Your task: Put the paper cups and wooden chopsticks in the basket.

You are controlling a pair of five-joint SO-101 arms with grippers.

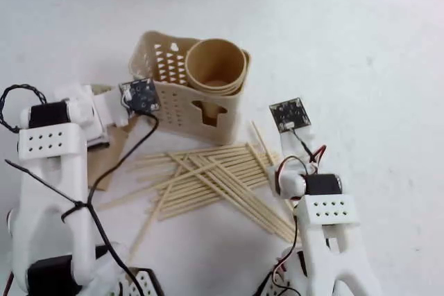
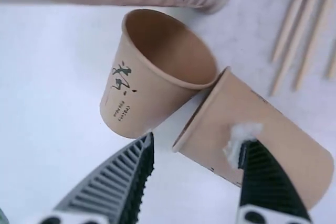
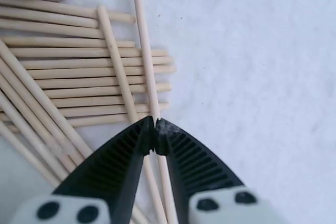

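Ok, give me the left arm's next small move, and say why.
Probably shift the left tool sideways until it straddles the plain cup, then close. Its jaws stand open, but one finger sits over that cup's wall instead of beside it, and the printed cup touches its rim, so closing now might slip.

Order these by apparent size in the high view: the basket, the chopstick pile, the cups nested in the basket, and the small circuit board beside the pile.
1. chopstick pile, the widest spread
2. basket
3. nested cups
4. circuit board
The cups and board sit above the table, nearer the camera, yet the order looks clear.
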